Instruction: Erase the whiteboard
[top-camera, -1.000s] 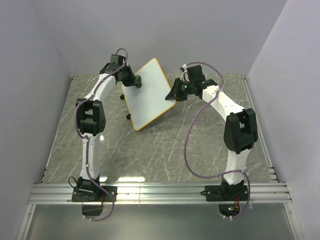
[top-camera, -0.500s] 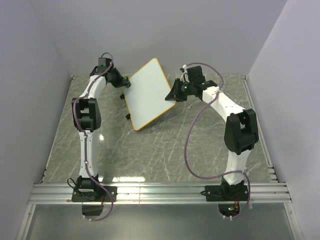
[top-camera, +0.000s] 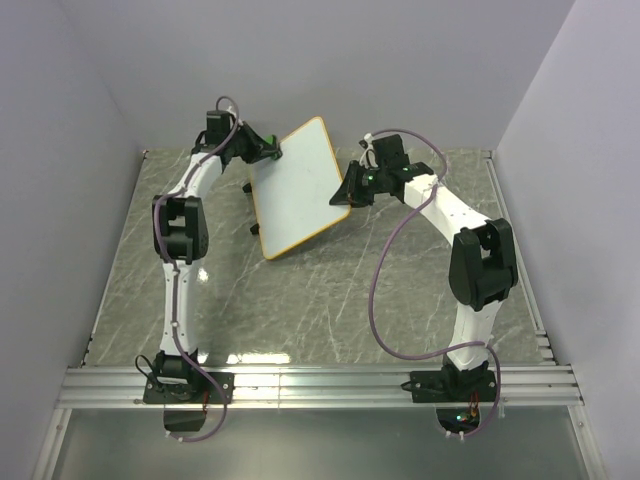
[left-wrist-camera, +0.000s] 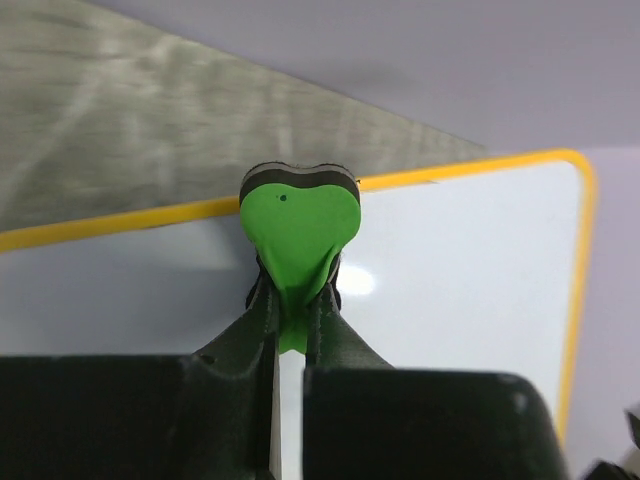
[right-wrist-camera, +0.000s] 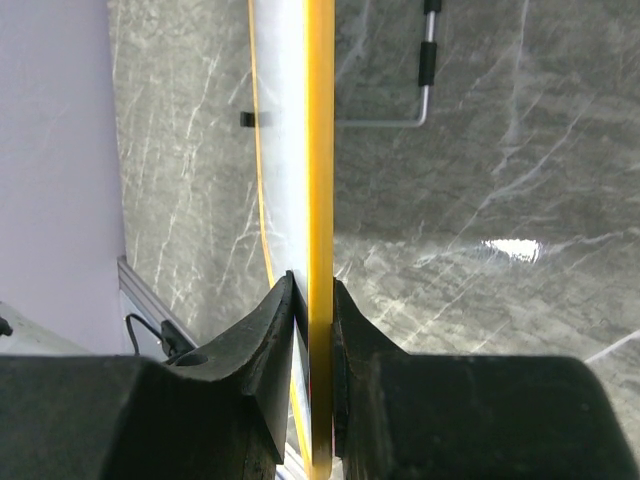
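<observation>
The whiteboard (top-camera: 298, 185) is a white square with an orange-yellow rim, held tilted above the table; its face shows no marks. My right gripper (top-camera: 347, 190) is shut on its right edge; in the right wrist view the rim (right-wrist-camera: 320, 150) runs edge-on between the jaws (right-wrist-camera: 314, 300). My left gripper (top-camera: 270, 150) is shut on the green-and-black eraser (left-wrist-camera: 298, 225) and holds it at the board's upper left edge. In the left wrist view the white face (left-wrist-camera: 460, 270) lies behind the eraser.
The board's wire legs with black feet (top-camera: 256, 231) hang under it; one leg shows in the right wrist view (right-wrist-camera: 427, 70). The grey marble table (top-camera: 320, 290) lies below, with walls close behind and at both sides.
My left gripper with the eraser swung left off the board, then back right and up to the board's top left edge. The board tilted slightly. The right gripper kept its hold.
</observation>
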